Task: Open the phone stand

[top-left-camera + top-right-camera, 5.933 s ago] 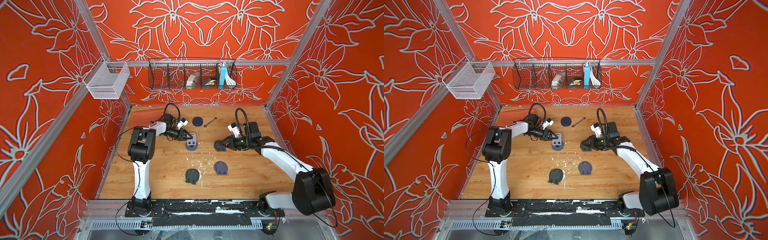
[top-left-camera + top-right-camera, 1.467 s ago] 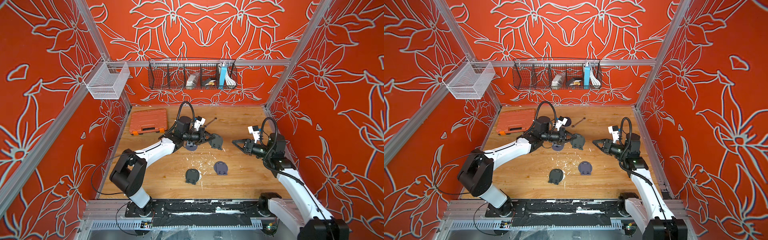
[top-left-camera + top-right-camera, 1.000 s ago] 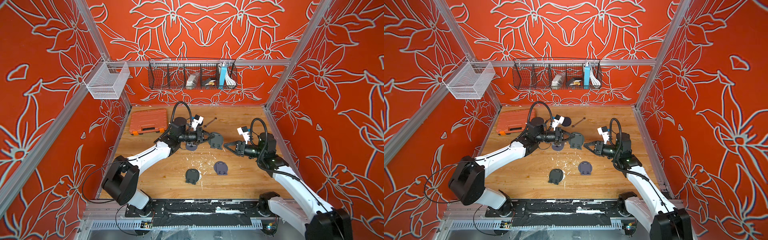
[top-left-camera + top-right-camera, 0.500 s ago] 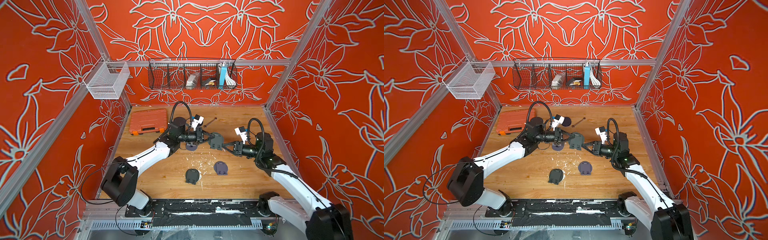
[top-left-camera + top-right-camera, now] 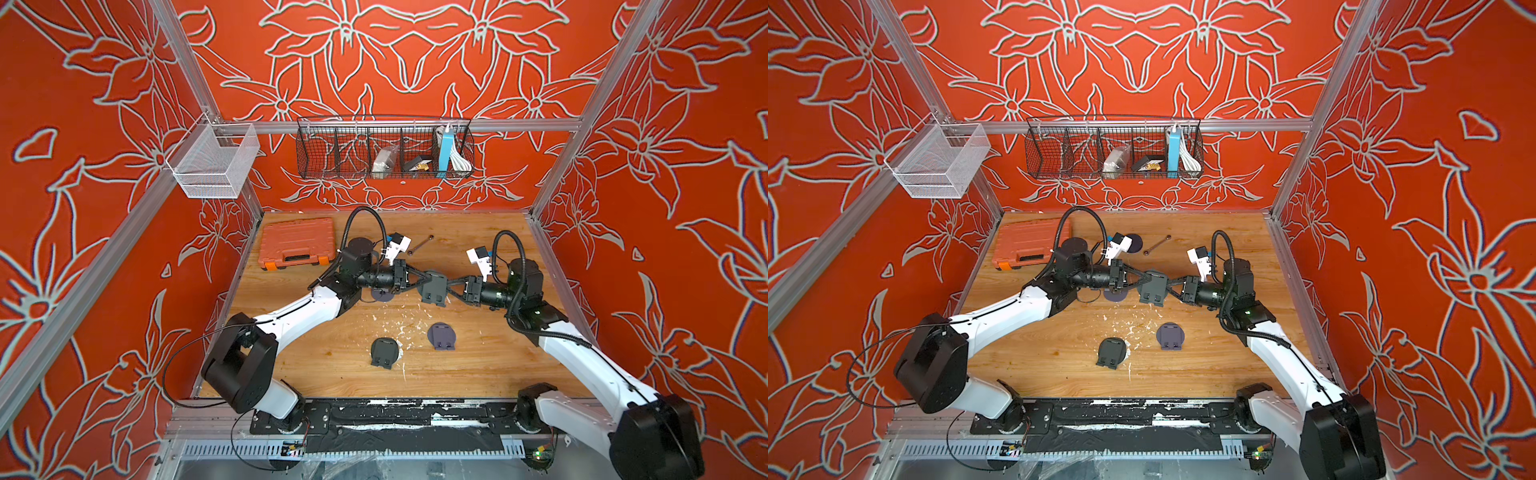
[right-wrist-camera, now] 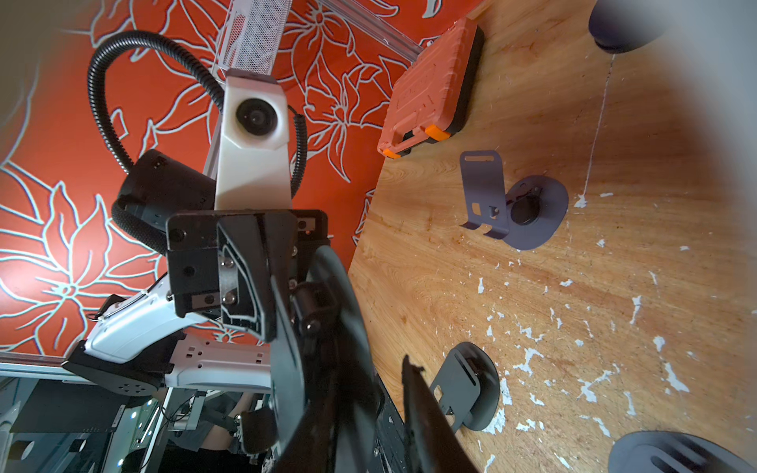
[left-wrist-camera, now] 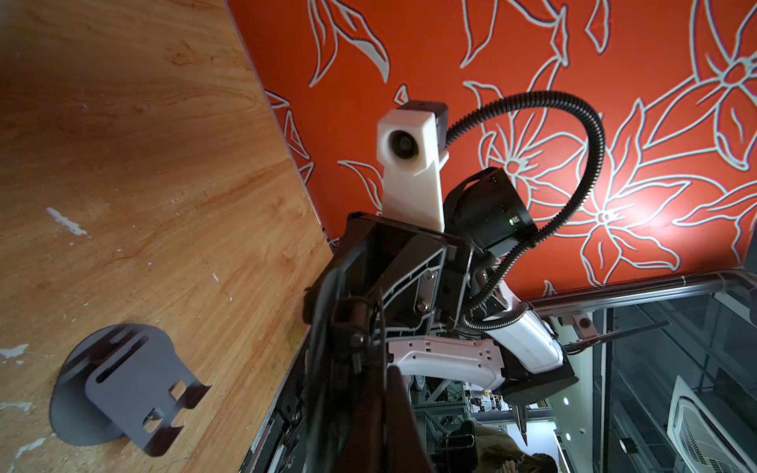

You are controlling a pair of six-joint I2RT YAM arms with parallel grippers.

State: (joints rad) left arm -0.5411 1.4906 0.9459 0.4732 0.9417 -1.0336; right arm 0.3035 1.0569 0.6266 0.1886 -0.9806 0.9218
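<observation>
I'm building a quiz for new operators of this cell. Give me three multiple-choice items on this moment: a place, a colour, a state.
1. Where does the tool case lie? A) far left corner of the table B) near right corner C) table's middle
2. Its colour? A) blue B) orange C) white
3. The phone stand between the arms is A) flat on the table B) on the tool case C) lifted, clamped by the left gripper
Key: 1A, it sits at the back left; 2B, orange shell; 3C, it hangs clear of the wood, right gripper opposite.
</observation>
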